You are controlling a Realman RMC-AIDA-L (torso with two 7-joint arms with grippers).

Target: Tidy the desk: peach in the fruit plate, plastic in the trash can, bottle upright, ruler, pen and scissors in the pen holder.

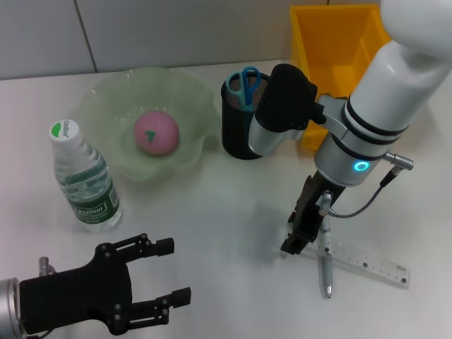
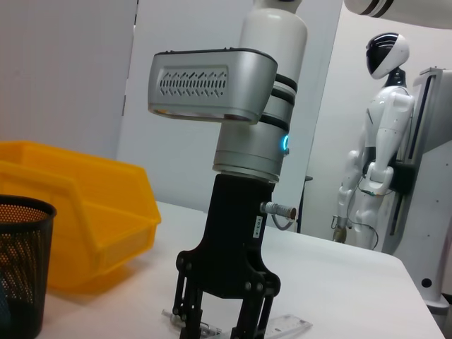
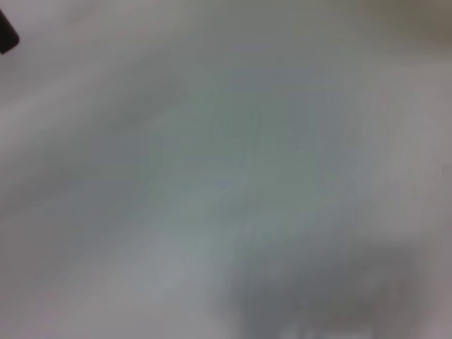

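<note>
The right gripper (image 1: pixel 305 236) is pressing down over the pen (image 1: pixel 326 261) and ruler (image 1: pixel 367 263), jaws spread to straddle the ruler's end; the left gripper (image 1: pixel 159 279) is idling, jaws open.

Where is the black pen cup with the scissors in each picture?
Head view: the pen holder stands at the back of the table, between the fruit plate and the yellow bin.
Left wrist view: its mesh wall shows at the edge, before the bin.
Right wrist view: not in it.
Shared landmark: the yellow bin.

Robotics lab, white humanoid robot (image 2: pixel 374 148) standing by the wall, white worktable (image 1: pixel 233 212), bare panelled walls
</note>
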